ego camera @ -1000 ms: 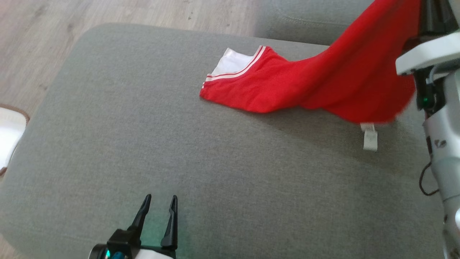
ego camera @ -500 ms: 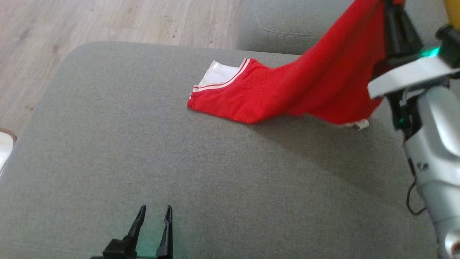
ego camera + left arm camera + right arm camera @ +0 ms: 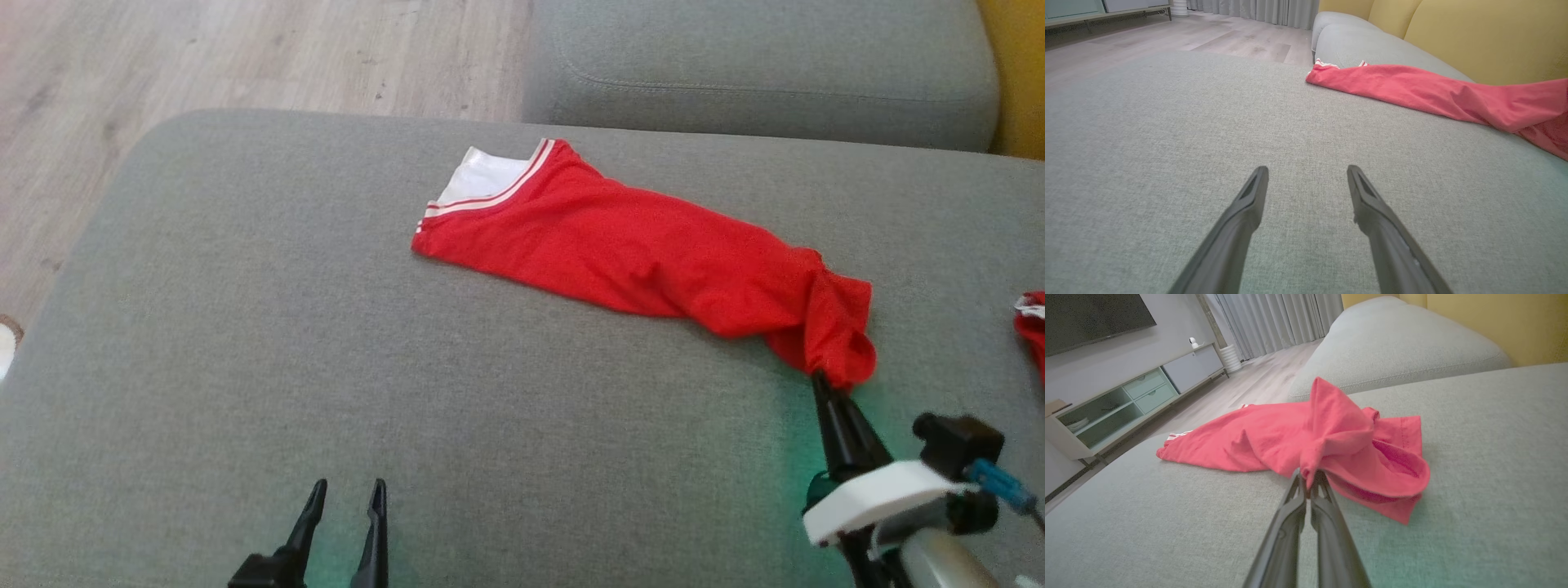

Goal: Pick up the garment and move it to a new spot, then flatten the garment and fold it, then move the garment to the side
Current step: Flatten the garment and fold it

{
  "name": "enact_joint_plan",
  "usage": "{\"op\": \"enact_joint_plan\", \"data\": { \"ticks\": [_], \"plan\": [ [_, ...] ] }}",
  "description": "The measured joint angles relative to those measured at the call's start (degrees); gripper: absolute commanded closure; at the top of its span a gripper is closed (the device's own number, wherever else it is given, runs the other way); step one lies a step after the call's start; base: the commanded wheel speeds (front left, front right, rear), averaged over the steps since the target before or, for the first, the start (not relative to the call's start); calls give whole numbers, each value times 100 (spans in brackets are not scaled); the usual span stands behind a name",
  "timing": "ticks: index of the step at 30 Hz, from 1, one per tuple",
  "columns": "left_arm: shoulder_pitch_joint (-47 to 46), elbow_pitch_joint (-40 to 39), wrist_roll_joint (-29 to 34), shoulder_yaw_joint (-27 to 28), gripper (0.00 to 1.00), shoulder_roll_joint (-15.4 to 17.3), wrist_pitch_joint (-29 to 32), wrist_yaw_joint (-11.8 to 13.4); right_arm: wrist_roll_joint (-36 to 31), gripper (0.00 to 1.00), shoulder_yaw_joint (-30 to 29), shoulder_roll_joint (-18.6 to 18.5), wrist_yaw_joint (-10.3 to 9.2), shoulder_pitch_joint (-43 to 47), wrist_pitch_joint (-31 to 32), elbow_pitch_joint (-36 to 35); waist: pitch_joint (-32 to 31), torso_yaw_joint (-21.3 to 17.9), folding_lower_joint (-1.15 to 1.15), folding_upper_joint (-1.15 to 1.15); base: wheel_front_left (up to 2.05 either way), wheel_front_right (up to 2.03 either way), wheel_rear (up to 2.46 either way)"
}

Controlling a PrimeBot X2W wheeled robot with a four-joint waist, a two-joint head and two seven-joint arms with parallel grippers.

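Looking down on a wide grey sofa cushion [image 3: 245, 327], we see a red garment [image 3: 645, 261] lying stretched across its far middle, running from upper left to lower right in the head view. The garment's far-left end shows a band with two thin white stripes and a patch of white fabric just beside it. Its near-right end is bunched into a crumpled knot.

Our right gripper [image 3: 819, 377] reaches in from the lower right, its two dark fingers pressed together and pinching that bunched end. In the right wrist view, the red cloth rises in a peak just above the closed fingertips, and a loose flap falls to the right onto the cushion.

Our left gripper [image 3: 347, 488] sits at the lower left, well apart from the garment. Its fingers are spread wide with nothing between them, over bare grey fabric. We cannot tell whether the tips touch the cushion.

A second grey cushion [image 3: 759, 73] lies beyond the first. Pale wood floor [image 3: 245, 57] fills the upper left, and a yellow backrest [image 3: 1016, 73] shows at the upper right corner. A small piece of red cloth [image 3: 1032, 331] with a white edge shows at the right border, apart from the garment.
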Motion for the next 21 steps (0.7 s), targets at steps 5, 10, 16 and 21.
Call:
{"op": "enact_joint_plan", "data": {
  "ticks": [5,10,16,21],
  "plan": [
    [-3,48,3,46,0,1,0,-10,-80,100,-10,159,0,178,9,-392,-52,-106,1,0,0,0,0],
    [-1,100,3,10,0,1,0,-15,-121,100,208,257,0,164,152,-1003,-159,-105,0,0,0,0,0],
    [47,96,19,-2,0,1,1,-57,82,100,899,430,0,-201,425,-2127,-199,-68,0,0,0,0,0],
    [193,99,26,47,0,2,0,-58,215,100,925,381,0,-1050,654,-2807,-144,-44,1,0,0,0,0]
  ]
}}
